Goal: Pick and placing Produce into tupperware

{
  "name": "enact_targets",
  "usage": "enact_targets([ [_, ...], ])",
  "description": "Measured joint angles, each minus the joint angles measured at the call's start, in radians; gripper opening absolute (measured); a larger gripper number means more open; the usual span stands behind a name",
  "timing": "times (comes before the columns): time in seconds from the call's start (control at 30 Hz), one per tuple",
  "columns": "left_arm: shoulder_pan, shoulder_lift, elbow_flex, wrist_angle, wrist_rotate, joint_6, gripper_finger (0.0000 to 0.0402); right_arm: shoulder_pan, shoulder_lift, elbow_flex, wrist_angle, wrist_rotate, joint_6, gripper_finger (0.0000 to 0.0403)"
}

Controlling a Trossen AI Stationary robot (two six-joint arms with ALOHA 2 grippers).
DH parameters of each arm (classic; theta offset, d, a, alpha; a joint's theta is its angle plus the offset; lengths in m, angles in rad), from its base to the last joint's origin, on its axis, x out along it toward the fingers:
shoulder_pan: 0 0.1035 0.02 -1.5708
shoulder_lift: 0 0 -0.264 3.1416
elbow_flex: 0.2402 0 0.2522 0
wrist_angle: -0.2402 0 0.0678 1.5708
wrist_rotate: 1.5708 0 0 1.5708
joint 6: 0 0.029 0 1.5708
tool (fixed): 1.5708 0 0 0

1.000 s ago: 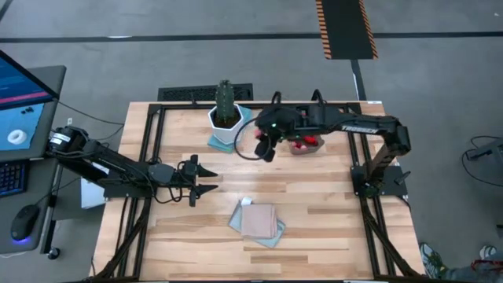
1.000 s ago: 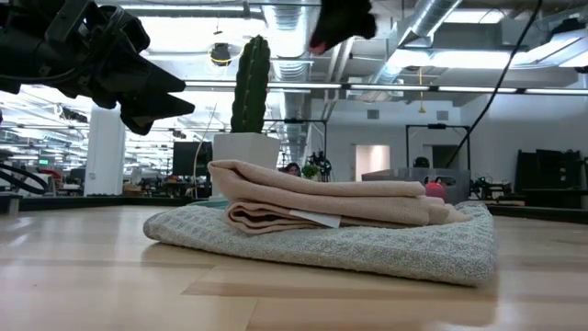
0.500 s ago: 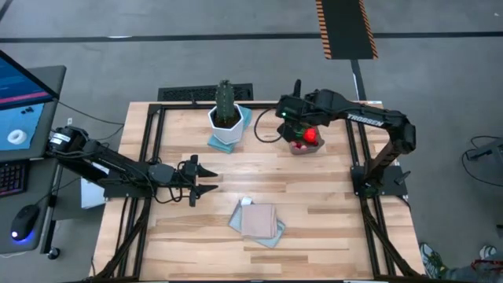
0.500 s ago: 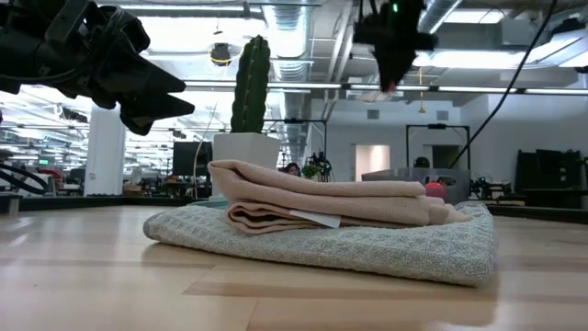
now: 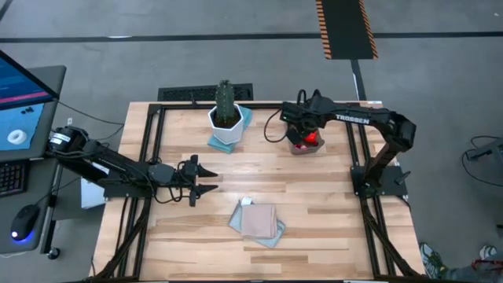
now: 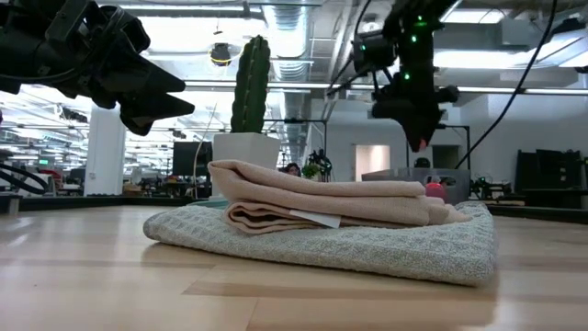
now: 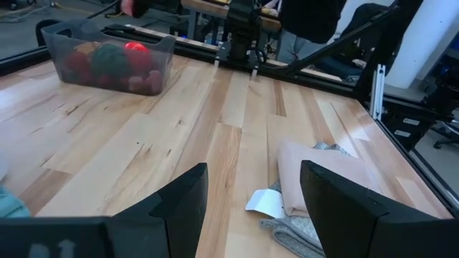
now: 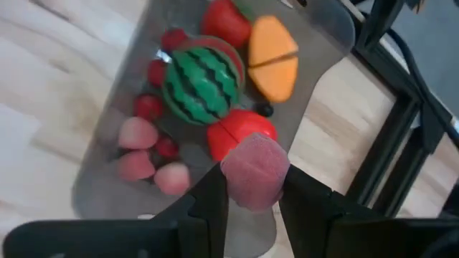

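Observation:
The tupperware (image 5: pixel 313 148) is a translucent grey tub near the table's far right, also seen in the right wrist view (image 8: pixel 107 193) and the left wrist view (image 7: pixel 54 39). Inside it lie a green-striped piece (image 8: pixel 203 84), an orange piece (image 8: pixel 272 59), red pieces (image 8: pixel 240 129) and small pink and red berries (image 8: pixel 138 132). My right gripper (image 5: pixel 302 130) hangs above the tub, shut on a pink round piece (image 8: pixel 254 172). My left gripper (image 5: pixel 208 179) waits open above the table's left middle. My right gripper pinches the pink round piece (image 8: pixel 254 159) between its two fingers (image 8: pixel 211 197), one on each side of it. The fingers point down from above. The piece is lifted clear and hangs over the tub's contents, as the low view (image 6: pixel 421 144) also shows.
A tall green cactus (image 5: pixel 225 98) in a white pot (image 5: pixel 226 126) stands on a bluish mat left of the tub. A folded pink-and-grey cloth (image 5: pixel 258 222) lies near the table's near edge. Bare wood lies between the cloth and the tub.
My right gripper has carried the pink piece from beside the cactus pot toward the table's right and far edge, to a spot above the tub, and has come down closer to it. It has stayed shut on the piece.

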Motion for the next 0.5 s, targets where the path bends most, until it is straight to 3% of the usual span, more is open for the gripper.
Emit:
enact_targets([
  [0.2, 0.000, 0.000, 0.000, 0.006, 0.000, 0.001, 0.0213, -0.026, -0.002, -0.058, 0.092, -0.001, 0.042, 0.0158],
  [0.5, 0.000, 0.000, 0.000, 0.006, 0.000, 0.003, 0.0213, -0.005, -0.002, -0.058, 0.194, -0.004, 0.006, 0.0293],
])
